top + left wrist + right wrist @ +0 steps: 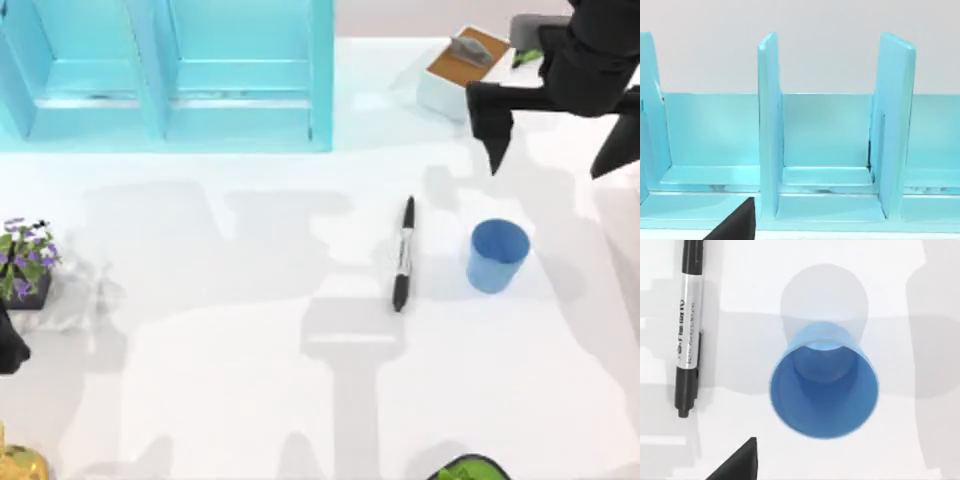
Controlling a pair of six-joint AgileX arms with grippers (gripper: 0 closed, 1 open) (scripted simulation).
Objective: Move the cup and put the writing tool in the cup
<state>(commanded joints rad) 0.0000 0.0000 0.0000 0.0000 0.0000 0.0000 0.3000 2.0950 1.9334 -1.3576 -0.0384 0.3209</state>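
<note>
While the cup [497, 256] stands upright right of centre and the marker [403, 253] lies just beside it, nothing is done; my right gripper [492, 135] hovers upper right, grip unreadable.

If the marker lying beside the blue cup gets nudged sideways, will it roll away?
Probably. The marker looks round and slim, lying flat on the bare white table, so a sideways push likely rolls it. Its clip may halt it. It looks rigid and light.

cup [497, 255] upright, right of marker [403, 254] | right gripper [492, 130] above, apart
</note>
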